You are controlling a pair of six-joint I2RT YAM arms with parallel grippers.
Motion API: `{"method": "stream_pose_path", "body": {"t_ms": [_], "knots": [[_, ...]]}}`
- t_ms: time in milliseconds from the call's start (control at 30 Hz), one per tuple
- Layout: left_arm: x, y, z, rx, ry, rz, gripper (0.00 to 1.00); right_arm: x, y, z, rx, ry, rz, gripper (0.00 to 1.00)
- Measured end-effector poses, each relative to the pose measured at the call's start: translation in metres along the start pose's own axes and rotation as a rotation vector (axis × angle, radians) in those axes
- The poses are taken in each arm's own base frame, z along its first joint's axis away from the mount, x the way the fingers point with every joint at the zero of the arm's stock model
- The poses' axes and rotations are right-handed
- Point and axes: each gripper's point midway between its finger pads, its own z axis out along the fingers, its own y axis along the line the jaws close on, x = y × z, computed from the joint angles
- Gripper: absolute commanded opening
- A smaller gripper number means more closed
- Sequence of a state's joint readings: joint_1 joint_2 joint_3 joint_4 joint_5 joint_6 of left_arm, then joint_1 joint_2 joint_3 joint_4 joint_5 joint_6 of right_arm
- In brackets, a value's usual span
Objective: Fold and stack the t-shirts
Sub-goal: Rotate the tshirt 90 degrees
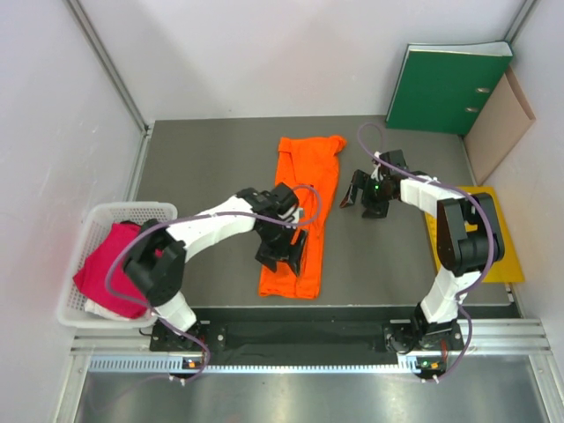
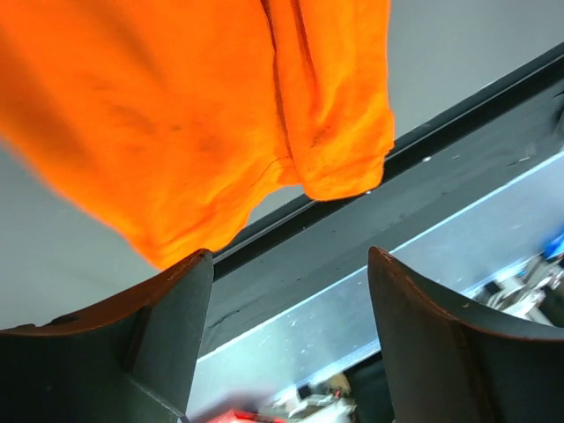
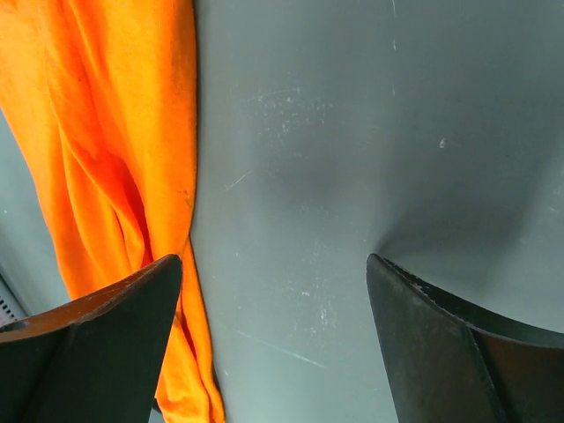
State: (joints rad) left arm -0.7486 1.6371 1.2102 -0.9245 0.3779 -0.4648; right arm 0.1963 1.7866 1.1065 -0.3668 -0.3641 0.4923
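Orange shirt (image 1: 302, 211) lies as a long strip right of the basket (image 1: 132, 210); pink shirt (image 1: 110, 264) sits inside it. Left gripper (image 1: 282, 254), jaws apart, hangs over the strip; right gripper (image 1: 362, 201), jaws apart, farther right, off cloth. Risk: single-layer pinch unfolds strip.

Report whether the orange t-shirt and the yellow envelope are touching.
Apart. The top external view shows a broad strip of grey table, with the right gripper over it, between the orange t-shirt and the yellow envelope.

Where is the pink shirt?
In the top view, the pink shirt lies in the white basket on the far left, beside the left arm.
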Motion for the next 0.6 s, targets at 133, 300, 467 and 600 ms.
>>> {"method": "stream_pose_path", "body": {"t_ms": [133, 300, 467, 600], "knots": [[0.016, -0.006, 0.028, -0.035, 0.088, 0.066, 0.75, 0.000, 0.000, -0.001, -0.001, -0.002, -0.001, 0.86], [0.025, -0.023, 0.042, -0.067, 0.111, 0.174, 0.75, -0.003, 0.003, -0.005, -0.006, -0.014, -0.005, 0.86], [0.024, -0.038, 0.053, -0.090, 0.109, 0.245, 0.74, -0.003, 0.003, -0.005, -0.007, -0.015, -0.005, 0.86], [0.021, -0.038, 0.068, -0.123, 0.122, 0.266, 0.66, -0.003, 0.003, -0.005, -0.006, -0.015, -0.005, 0.86]]}}
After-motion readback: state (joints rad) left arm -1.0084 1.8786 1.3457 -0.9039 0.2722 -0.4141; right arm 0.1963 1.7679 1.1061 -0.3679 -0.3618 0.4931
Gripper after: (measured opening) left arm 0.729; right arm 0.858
